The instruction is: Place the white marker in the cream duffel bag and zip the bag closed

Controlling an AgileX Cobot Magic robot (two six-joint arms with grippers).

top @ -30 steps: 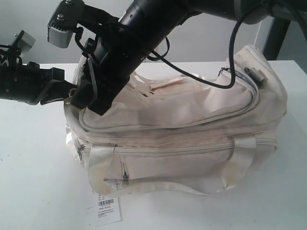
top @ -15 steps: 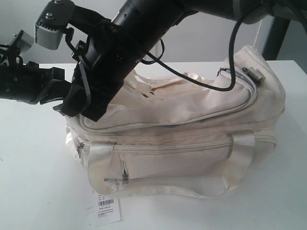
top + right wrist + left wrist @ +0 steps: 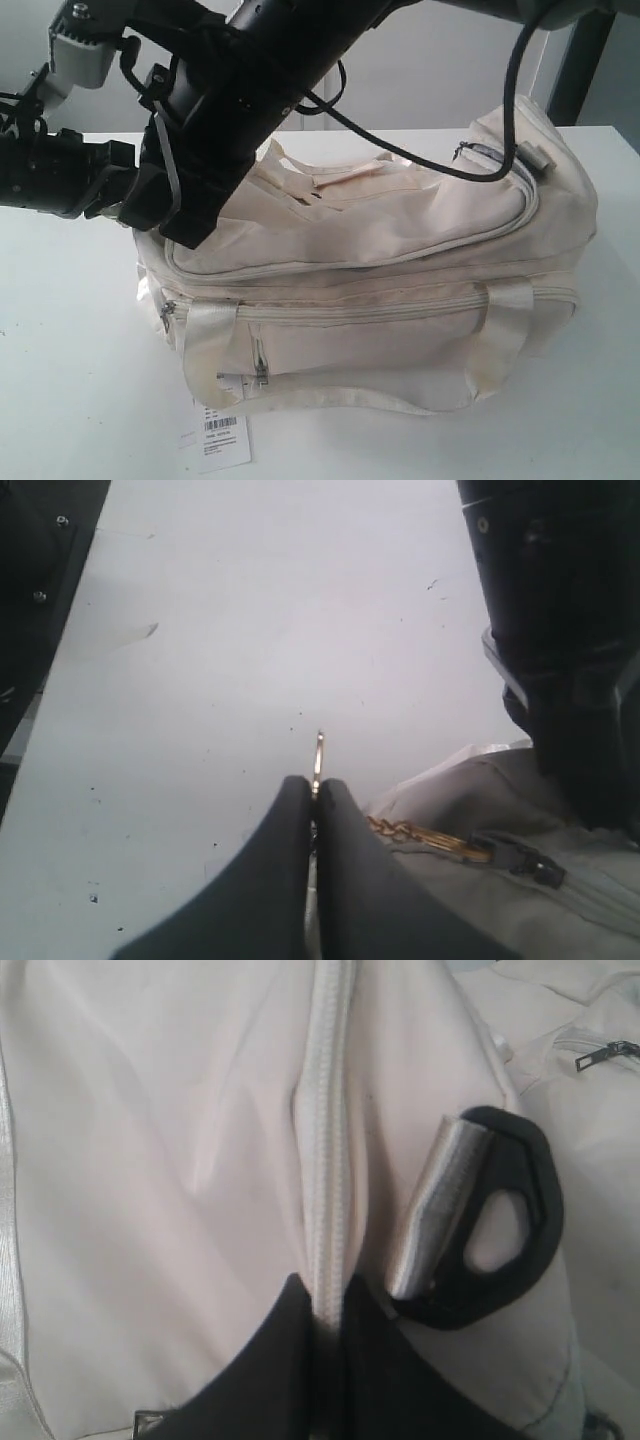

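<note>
The bag (image 3: 400, 250) lies on the worktop (image 3: 70, 350) beneath both grippers, the left gripper (image 3: 325, 1295) clenched on its zip seam (image 3: 328, 1110) at one end and the right gripper (image 3: 313, 785), close beside it, pinching the thin metal zip pull (image 3: 318, 752).

My right arm (image 3: 270, 60) is a thick matte-black tube with a grey camera box (image 3: 78, 50) near its wrist and a black cable (image 3: 512, 75) trailing off it. My left arm (image 3: 40, 175) is black too. The left hand (image 3: 322, 1290) and right hand (image 3: 313, 785) have smooth, tapered black fingers (image 3: 350, 900).
</note>
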